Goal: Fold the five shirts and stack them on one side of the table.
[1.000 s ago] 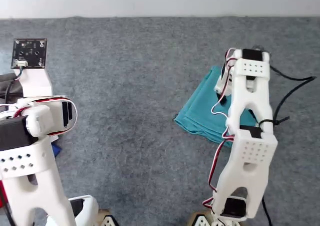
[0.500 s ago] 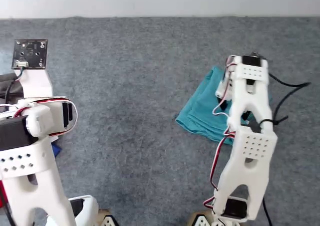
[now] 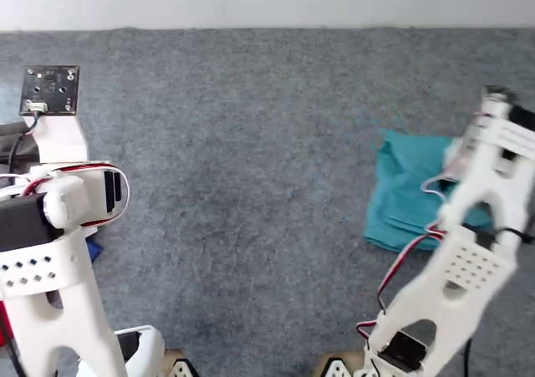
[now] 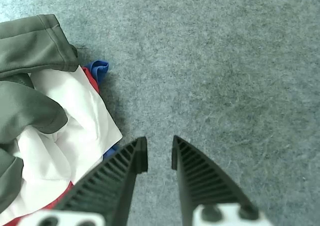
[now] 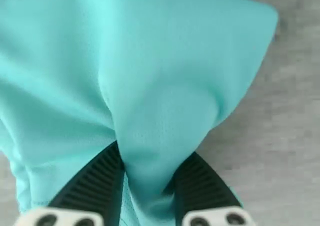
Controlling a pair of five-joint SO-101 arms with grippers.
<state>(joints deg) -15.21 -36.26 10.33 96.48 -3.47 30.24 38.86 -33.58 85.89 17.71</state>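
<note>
Seen from above, a grey carpet-like table surface (image 3: pixel 251 143) fills the frame below a pale wall strip along the top edge. A folded teal shirt of smooth fabric (image 3: pixel 405 193) lies at middle right. The white plastic right arm (image 3: pixel 468 268) rises from the lower right corner and leans over the shirt's right side. The white plastic left arm (image 3: pixel 50 252) stands at lower left, and a small scrap of blue cloth (image 3: pixel 92 250) peeks out beside it at the left edge. In the left wrist view, the left gripper (image 4: pixel 159 146) hangs over bare grey surface. Its two black ribbed fingers are parted by a narrow gap and hold nothing. Just beside it lies a loose heap of clothes: an olive-green garment (image 4: pixel 30 60) over a white garment (image 4: pixel 65 131), with blue cloth (image 4: pixel 99 68) and a red edge (image 4: pixel 89 78) showing underneath. In the right wrist view, the right gripper (image 5: pixel 152 153) has its black ribbed fingers closed on a raised fold of the teal shirt (image 5: pixel 150 75), and grey surface shows past the cloth's corner.
</note>
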